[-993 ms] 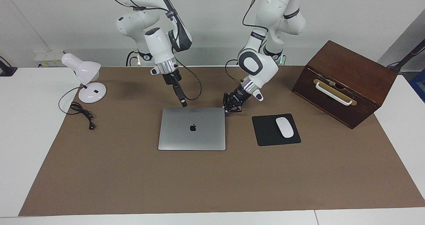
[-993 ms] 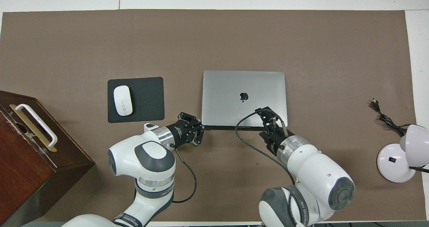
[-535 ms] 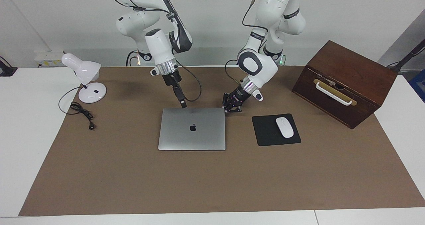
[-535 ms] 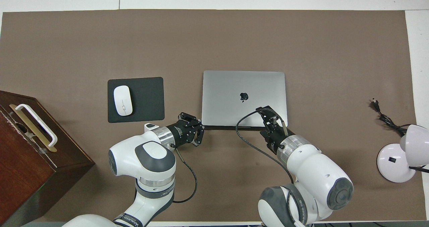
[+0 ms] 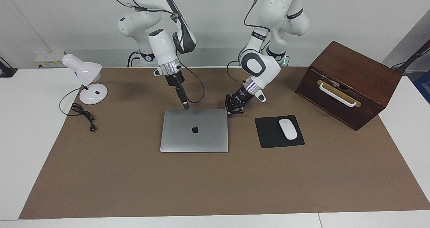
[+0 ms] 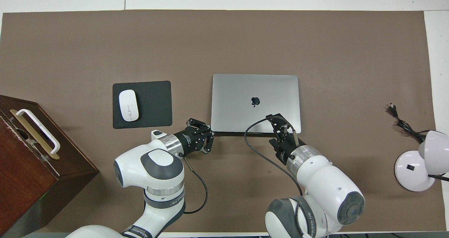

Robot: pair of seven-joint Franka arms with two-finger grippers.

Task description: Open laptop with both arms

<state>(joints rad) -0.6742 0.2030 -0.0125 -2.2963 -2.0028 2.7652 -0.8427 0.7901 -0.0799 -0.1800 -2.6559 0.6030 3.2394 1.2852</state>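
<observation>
**Inspector A:** Surveying largest first: the brown mat-covered bench [image 5: 215,187] carries a dark wooden box with a white handle [image 5: 349,83] at the left arm's end and a white desk lamp [image 5: 85,81] at the right arm's end. The thin silver-grey rectangular laptop [image 5: 195,130] lies flat and closed near the bench's middle, with a black mouse pad [image 5: 278,131] and white mouse [image 5: 288,128] beside it toward the left arm's end.

**Inspector B:** Orientation?

**A:** Long axis runs along the bench, end to end. The edge nearest the robots carries a dark strip in the overhead view, which I judge to be the opening edge; the hinge would then lie away from them.

**B:** Grippers?

**A:** The left gripper [image 5: 235,109] is fully closed, holding nothing, at the laptop's near corner toward the left arm's end; contact cannot be confirmed. The right gripper [image 5: 185,104] is over the near edge; I cannot tell its opening. The left gripper is closer.
</observation>
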